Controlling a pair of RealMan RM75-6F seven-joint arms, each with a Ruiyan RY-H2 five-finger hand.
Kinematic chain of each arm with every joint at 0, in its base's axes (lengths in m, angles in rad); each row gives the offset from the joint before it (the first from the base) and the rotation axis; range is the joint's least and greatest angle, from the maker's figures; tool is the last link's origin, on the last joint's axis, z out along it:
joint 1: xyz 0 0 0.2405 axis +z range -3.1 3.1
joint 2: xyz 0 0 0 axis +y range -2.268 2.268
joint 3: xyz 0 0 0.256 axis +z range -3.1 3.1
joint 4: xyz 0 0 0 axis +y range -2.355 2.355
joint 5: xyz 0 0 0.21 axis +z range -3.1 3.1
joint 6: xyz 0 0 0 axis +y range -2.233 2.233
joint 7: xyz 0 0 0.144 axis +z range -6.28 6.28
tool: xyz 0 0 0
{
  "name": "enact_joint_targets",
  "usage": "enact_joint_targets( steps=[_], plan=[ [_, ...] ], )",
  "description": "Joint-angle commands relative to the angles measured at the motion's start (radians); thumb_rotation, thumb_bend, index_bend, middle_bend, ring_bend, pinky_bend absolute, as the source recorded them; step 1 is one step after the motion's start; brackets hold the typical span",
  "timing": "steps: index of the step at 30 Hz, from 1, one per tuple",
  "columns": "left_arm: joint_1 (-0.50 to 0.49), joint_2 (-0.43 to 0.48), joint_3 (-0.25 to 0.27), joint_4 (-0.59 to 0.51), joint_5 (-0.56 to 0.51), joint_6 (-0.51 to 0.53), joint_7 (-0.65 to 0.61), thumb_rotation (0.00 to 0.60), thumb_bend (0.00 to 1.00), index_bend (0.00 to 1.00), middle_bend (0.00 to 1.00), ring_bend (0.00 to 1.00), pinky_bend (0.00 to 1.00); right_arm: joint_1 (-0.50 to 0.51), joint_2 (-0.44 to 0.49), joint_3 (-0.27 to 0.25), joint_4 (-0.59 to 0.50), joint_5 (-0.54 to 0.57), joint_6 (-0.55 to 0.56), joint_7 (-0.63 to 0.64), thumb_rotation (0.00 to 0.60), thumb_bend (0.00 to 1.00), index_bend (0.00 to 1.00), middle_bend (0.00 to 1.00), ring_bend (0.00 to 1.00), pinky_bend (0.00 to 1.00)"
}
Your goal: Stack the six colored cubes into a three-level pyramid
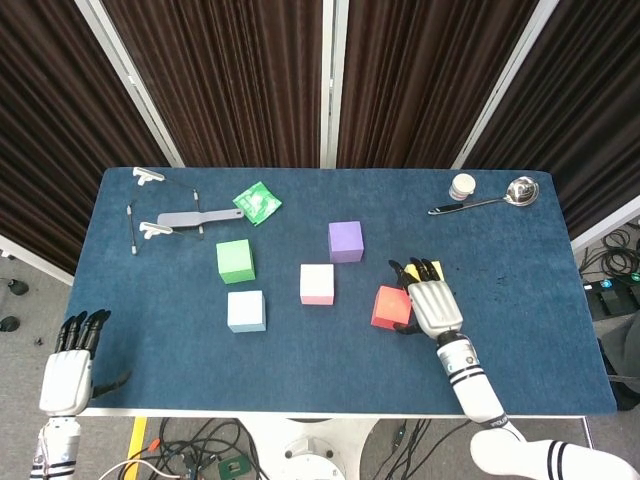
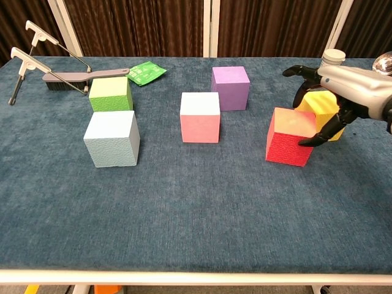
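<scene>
My right hand (image 2: 343, 92) arches over the yellow cube (image 2: 321, 105), fingers spread around it but not yet clamped, since it sits just behind the red cube (image 2: 290, 136) toward the table's right side. My left hand (image 1: 68, 368) waits empty off the near-left corner, fingers straight.
</scene>
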Motion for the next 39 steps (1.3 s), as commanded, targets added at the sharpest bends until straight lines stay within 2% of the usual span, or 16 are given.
enact_joint_targets(
  steps=[1, 5, 9, 16, 20, 27, 33, 39],
  plan=[
    [0.001, 0.0, 0.0, 0.003, -0.003, -0.003, -0.003, 0.6, 0.04, 0.1, 0.1, 0.0, 0.0, 0.009, -0.017, -0.002, 0.018, 0.0, 0.01, 0.006, 0.6, 0.02, 0.0, 0.39, 0.0, 0.0],
    [0.0, -0.002, -0.001, 0.01, -0.006, -0.007, -0.009, 0.6, 0.04, 0.1, 0.1, 0.0, 0.0, 0.011, -0.037, -0.014, 0.044, -0.032, 0.02, 0.054, 0.6, 0.05, 0.0, 0.51, 0.01, 0.0],
    [-0.003, -0.003, -0.002, 0.015, -0.008, -0.014, -0.011, 0.6, 0.04, 0.1, 0.1, 0.0, 0.0, 0.018, -0.036, -0.017, 0.067, -0.08, 0.035, 0.095, 0.6, 0.07, 0.0, 0.55, 0.04, 0.0],
    [-0.009, -0.004, -0.007, 0.015, -0.012, -0.02, -0.012, 0.6, 0.04, 0.1, 0.1, 0.0, 0.0, 0.105, 0.0, 0.016, 0.103, -0.129, -0.039, 0.104, 0.6, 0.07, 0.0, 0.54, 0.04, 0.0],
    [-0.007, -0.002, -0.005, 0.017, -0.017, -0.024, -0.013, 0.6, 0.04, 0.1, 0.1, 0.0, 0.0, 0.165, 0.009, 0.034, 0.173, -0.121, -0.122, 0.136, 0.6, 0.07, 0.0, 0.54, 0.05, 0.0],
    [-0.013, 0.002, -0.009, 0.018, -0.026, -0.037, -0.013, 0.6, 0.04, 0.1, 0.1, 0.0, 0.0, 0.237, -0.001, 0.041, 0.325, -0.179, -0.207, 0.299, 0.6, 0.09, 0.0, 0.52, 0.05, 0.0],
    [-0.023, 0.001, -0.013, 0.016, -0.031, -0.053, -0.004, 0.6, 0.04, 0.1, 0.1, 0.0, 0.0, 0.279, -0.036, 0.025, 0.427, -0.253, -0.222, 0.446, 0.6, 0.09, 0.0, 0.52, 0.07, 0.0],
    [-0.023, 0.01, -0.012, 0.006, -0.032, -0.052, 0.003, 0.6, 0.04, 0.1, 0.1, 0.0, 0.0, 0.323, -0.077, 0.005, 0.501, -0.307, -0.233, 0.532, 0.6, 0.09, 0.0, 0.5, 0.07, 0.0]
  ],
)
